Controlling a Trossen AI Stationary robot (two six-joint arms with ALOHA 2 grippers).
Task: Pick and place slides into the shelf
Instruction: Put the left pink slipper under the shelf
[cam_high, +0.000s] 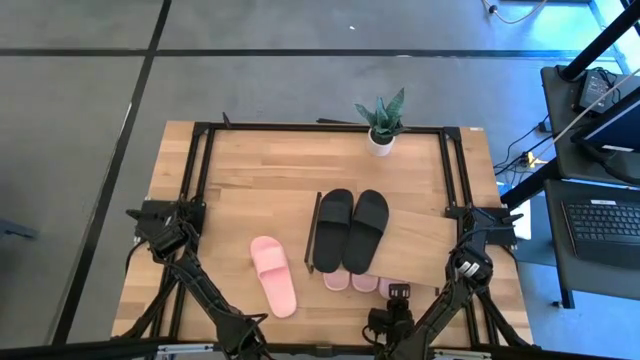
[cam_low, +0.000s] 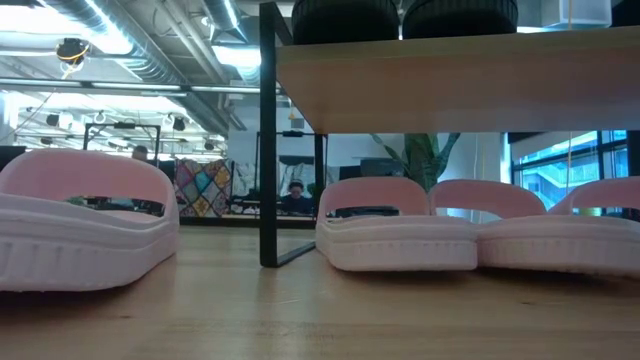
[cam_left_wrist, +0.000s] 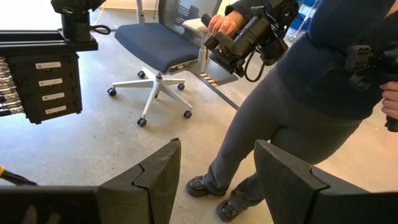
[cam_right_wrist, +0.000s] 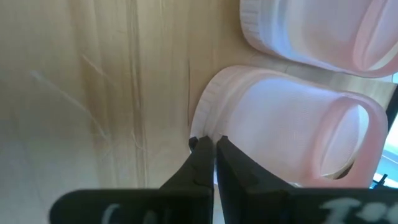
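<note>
Potted plant (cam_high: 381, 124) is seen at far table edge, on wooden tabletop (cam_high: 260, 170). Office chair (cam_left_wrist: 163, 52) and standing person (cam_left_wrist: 292, 106) holding control arms are seen on floor. Laptop (cam_high: 603, 222) is seen on side desk.

- Cold blue daylight is spilling in at the high view's right edge, tinting the floor (cam_high: 90, 90).
- Ceiling lights (cam_low: 215, 25) are glaring in the low view, and the near pink slide (cam_low: 85, 215) is blurring softly.
- Right wrist view is looking washed-out, soft.
</note>
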